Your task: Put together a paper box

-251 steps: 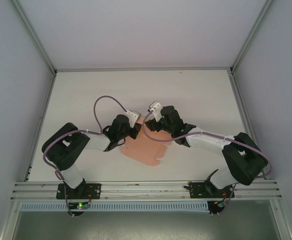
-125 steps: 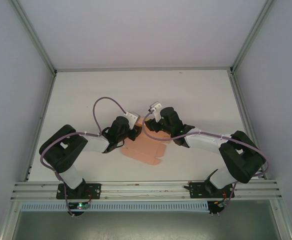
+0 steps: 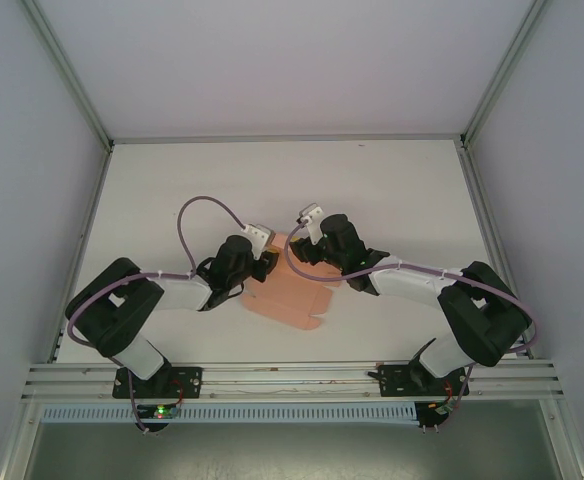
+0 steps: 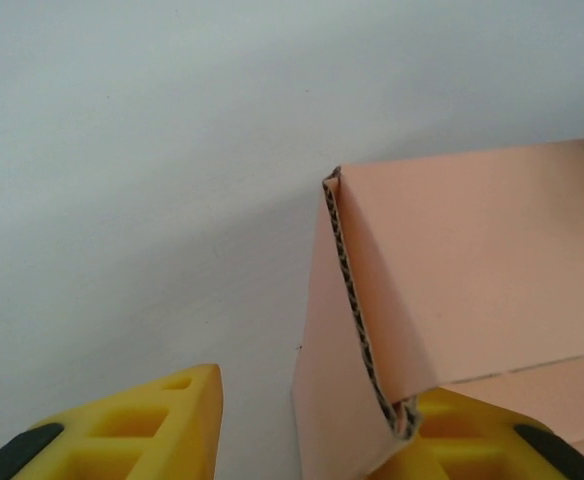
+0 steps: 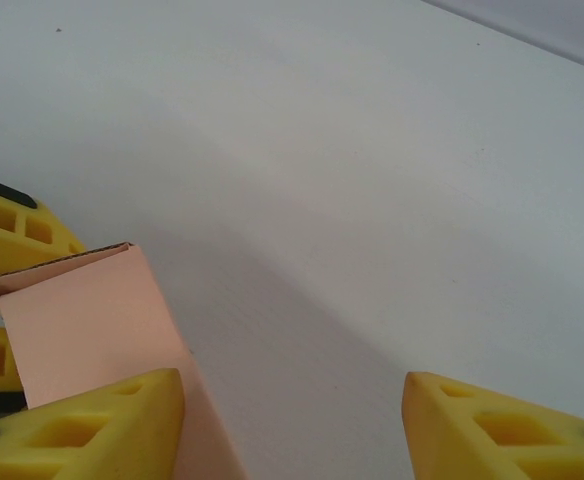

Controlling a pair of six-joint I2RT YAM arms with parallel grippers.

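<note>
Paper box flap beside one finger of left gripper, right gripper; both spread.

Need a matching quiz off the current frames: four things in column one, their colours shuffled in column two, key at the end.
Column 1
1. paper box
2. fingers of the left gripper
3. cable looping above the left arm
4. table

Column 2
A. white
B. purple
C. salmon pink
D. yellow

Pairs: 1-C; 2-D; 3-B; 4-A
</note>
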